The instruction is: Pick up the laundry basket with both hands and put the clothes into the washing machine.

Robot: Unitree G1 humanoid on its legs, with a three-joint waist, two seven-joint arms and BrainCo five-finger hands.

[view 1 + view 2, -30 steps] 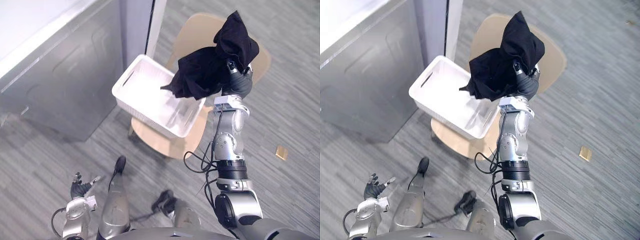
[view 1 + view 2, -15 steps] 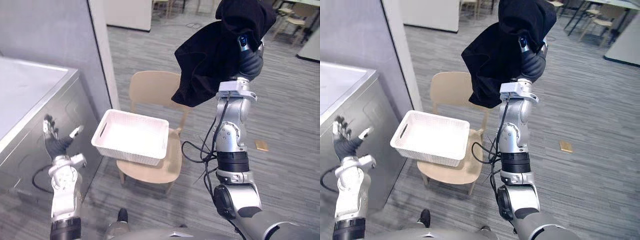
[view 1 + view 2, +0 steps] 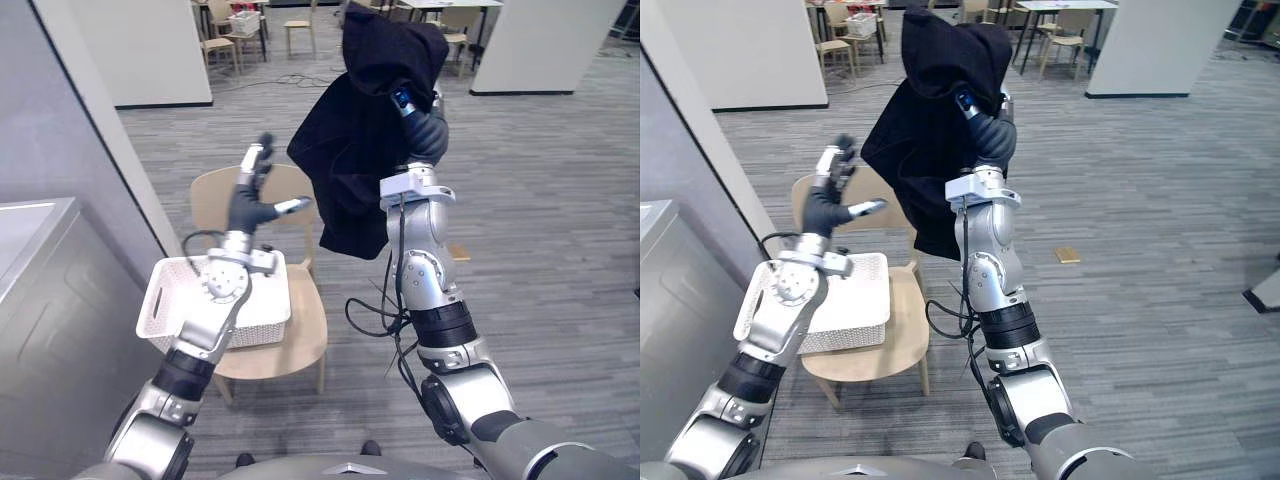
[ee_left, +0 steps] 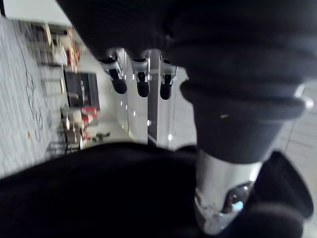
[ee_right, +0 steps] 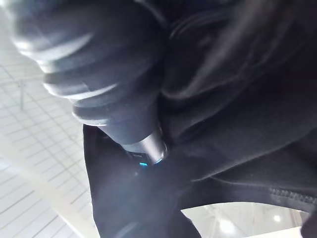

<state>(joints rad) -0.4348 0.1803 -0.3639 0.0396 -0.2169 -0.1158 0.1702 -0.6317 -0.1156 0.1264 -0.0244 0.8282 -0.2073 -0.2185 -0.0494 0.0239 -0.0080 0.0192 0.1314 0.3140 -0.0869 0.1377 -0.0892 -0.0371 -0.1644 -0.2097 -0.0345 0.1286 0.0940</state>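
Grey plank flooring ran back to white walls, and on it stood a pale wooden chair (image 3: 305, 335) carrying the white laundry basket (image 3: 160, 310) on its seat. The washing machine (image 3: 50, 330) was the grey metal cabinet on the robot's-left side of the chair.

High above the chair's back, the right hand (image 3: 430, 130) was buried in a black garment (image 3: 350, 180) that draped over it and hung down towards the chair. That hand was clamped on the cloth. The left hand (image 3: 246, 208) was raised over the chair back just beside the garment, apart from it, its fingers (image 4: 142, 74) straight and spread, holding nothing.

The step looked like holding the garment up while the left hand came to it. Doing it well probably meant keeping the cloth high enough for its hanging hem to clear the chair back and the basket rim. The free hand could gather the loose lower folds so nothing trailed or snagged.

A second before, the head camera looked down on the chair and the left hand hung low. Half a second before, that hand was beside the machine. By this moment the view had lifted to take in the room, the left hand had come up next to the garment, and the basket had stayed on the chair.
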